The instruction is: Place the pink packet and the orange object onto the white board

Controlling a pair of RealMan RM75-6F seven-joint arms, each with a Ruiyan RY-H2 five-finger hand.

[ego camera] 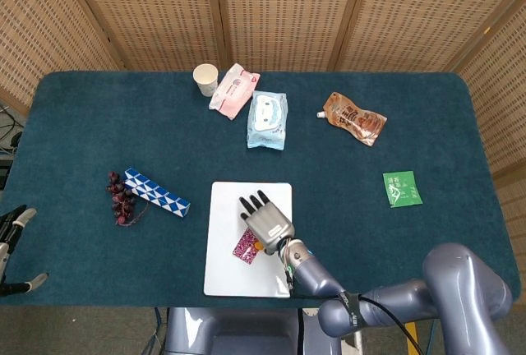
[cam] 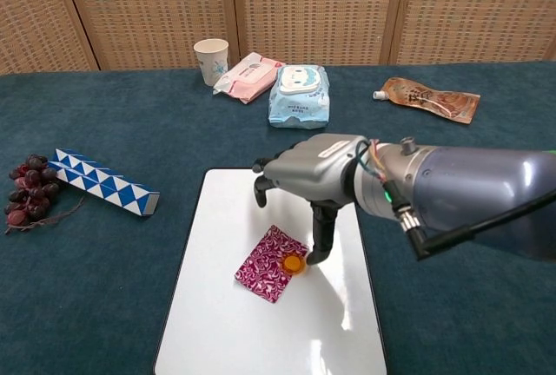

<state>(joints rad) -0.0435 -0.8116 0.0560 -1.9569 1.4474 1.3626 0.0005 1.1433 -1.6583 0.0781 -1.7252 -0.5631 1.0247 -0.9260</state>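
Two task items lie on the white board [cam: 217, 219]: the pink packet [cam: 269, 263] flat near its middle, and the orange object [cam: 294, 264] resting on the packet's right corner. The right robot hand [cam: 314, 177] hangs above them with nothing in it, fingers apart and pointing down; one fingertip [cam: 314, 256] stands just beside the orange object, and contact cannot be judged from the chest view. From the head view the right robot hand [ego camera: 266, 220] covers only part of the packet and part of the orange object. The left robot hand [ego camera: 11, 244] is cut off at the frame's left edge, over the worktop's border; only fingers show, spread apart, nothing between them.

Board's near edge runs out of the chest view at the bottom. Open board surface remains ahead of and behind the packet. The right forearm crosses the board's right edge.

On the worktop [ego camera: 411, 125]: a blue-and-white snake puzzle [ego camera: 156, 191] well left of the board, grapes [ego camera: 120, 198] touching its left end. Far side: paper cup [ego camera: 205, 79], pink wipes pack [ego camera: 233, 89], blue wipes pack [ego camera: 268, 120] just beside it, brown spouted pouch [ego camera: 354, 117] to the right. A green sachet [ego camera: 402, 188] lies near the right edge, cut off in the chest view.
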